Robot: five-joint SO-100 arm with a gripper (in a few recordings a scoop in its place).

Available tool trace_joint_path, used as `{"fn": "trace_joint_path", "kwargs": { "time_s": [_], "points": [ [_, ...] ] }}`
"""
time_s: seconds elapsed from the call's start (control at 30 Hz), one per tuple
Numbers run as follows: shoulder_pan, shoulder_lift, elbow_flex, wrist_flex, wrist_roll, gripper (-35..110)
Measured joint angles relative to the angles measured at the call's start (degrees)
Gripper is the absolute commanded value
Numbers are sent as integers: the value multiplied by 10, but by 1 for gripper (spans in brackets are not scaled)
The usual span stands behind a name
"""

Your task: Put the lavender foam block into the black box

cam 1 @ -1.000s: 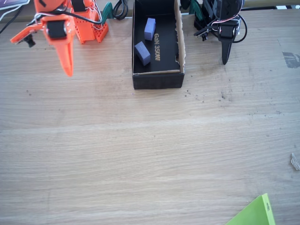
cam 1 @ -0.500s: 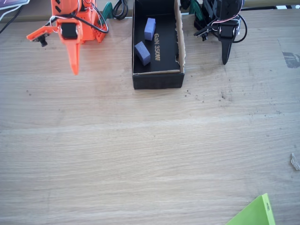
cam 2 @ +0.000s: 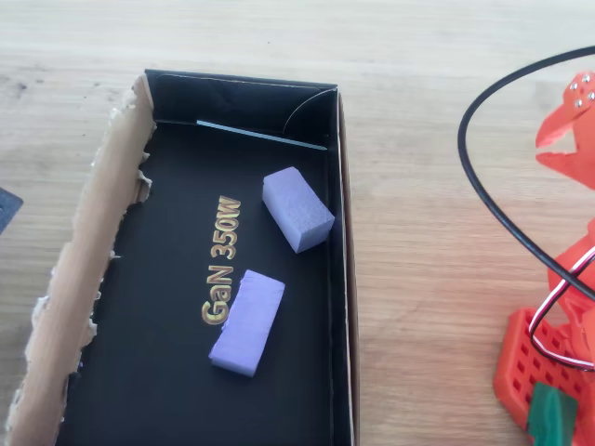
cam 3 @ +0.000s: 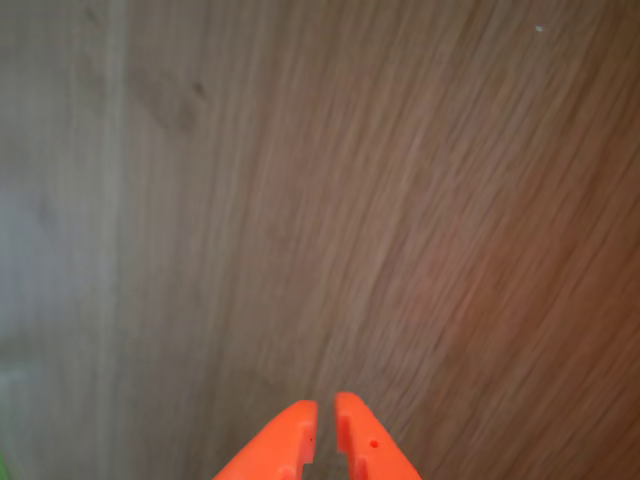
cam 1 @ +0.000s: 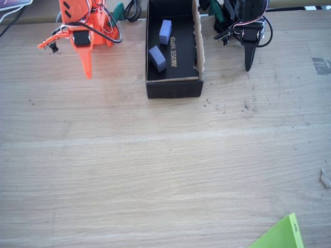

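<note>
The lavender foam block [cam 2: 297,209] lies inside the black box [cam 2: 88,279], beside a slimmer lavender block [cam 2: 247,322] and the gold lettering [cam 2: 220,262] — nothing covers either. The orange gripper [cam 1: 86,72] hangs over bare table [cam 1: 155,165] left of the box, fingers nearly pressed together, empty.

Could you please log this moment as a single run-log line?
claw: shut, empty, over bare table left of box in fixed view | foam block: inside black box | second foam block: also inside
</note>
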Motion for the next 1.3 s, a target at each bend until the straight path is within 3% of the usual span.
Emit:
{"fn": "trace_joint_path", "kwargs": {
  "time_s": [0.4, 0.57, 0.93, 1.3],
  "points": [
    [0, -83, 0, -11, -29, 0],
    [63, -89, 0, -18, -20, 0],
    [11, -45, 0, 0, 9, 0],
    [-11, 0, -1, 21, -68, 0]
  ]
}}
